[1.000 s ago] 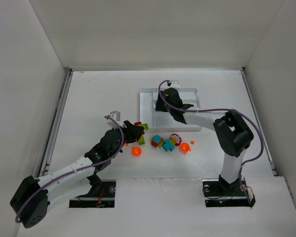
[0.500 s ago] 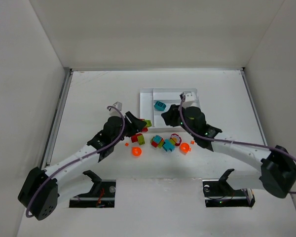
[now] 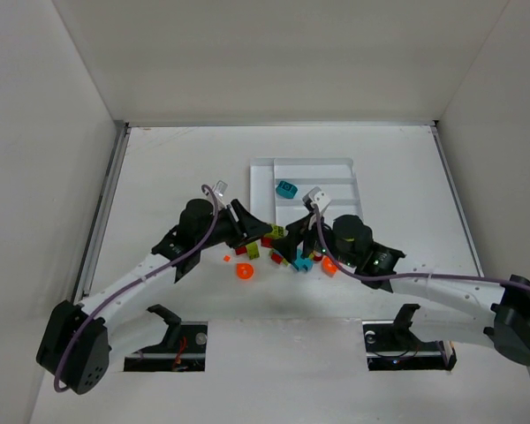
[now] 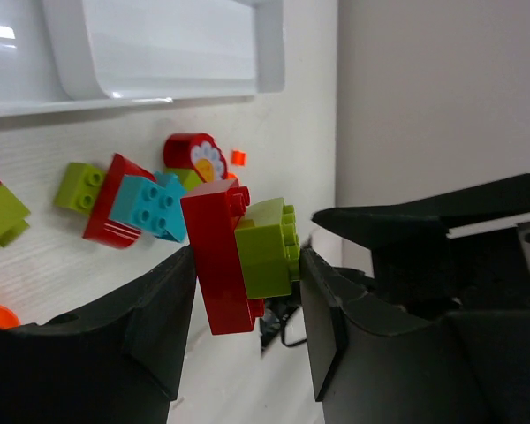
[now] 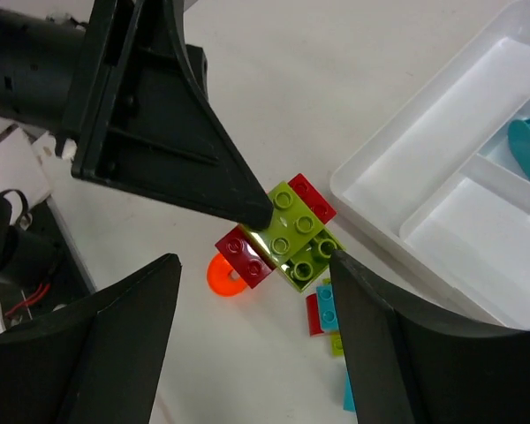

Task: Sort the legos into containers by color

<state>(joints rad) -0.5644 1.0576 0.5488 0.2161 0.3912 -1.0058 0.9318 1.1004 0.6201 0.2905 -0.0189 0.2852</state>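
Note:
My left gripper (image 3: 261, 231) is shut on a red brick (image 4: 219, 265) stuck to a yellow-green brick (image 4: 267, 247), held above the table. My right gripper (image 3: 293, 240) is open and empty, right beside that stack (image 5: 291, 231), its fingers (image 5: 397, 353) on either side below it. The loose legos (image 3: 300, 258), red, teal, green and orange, lie in front of the white tray (image 3: 344, 168). One teal brick (image 3: 287, 188) lies in the tray. The tray's edge also shows in the left wrist view (image 4: 159, 84) and the right wrist view (image 5: 397, 190).
An orange ring (image 3: 245, 271) lies left of the pile and shows in the right wrist view (image 5: 223, 276). A tiny orange piece (image 3: 227, 258) lies near it. White walls enclose the table on three sides.
My right arm has come away from the tray, leaving a teal brick there, and moved up and over to the pile. My left gripper has carried the red-green stack rightward toward the right gripper.

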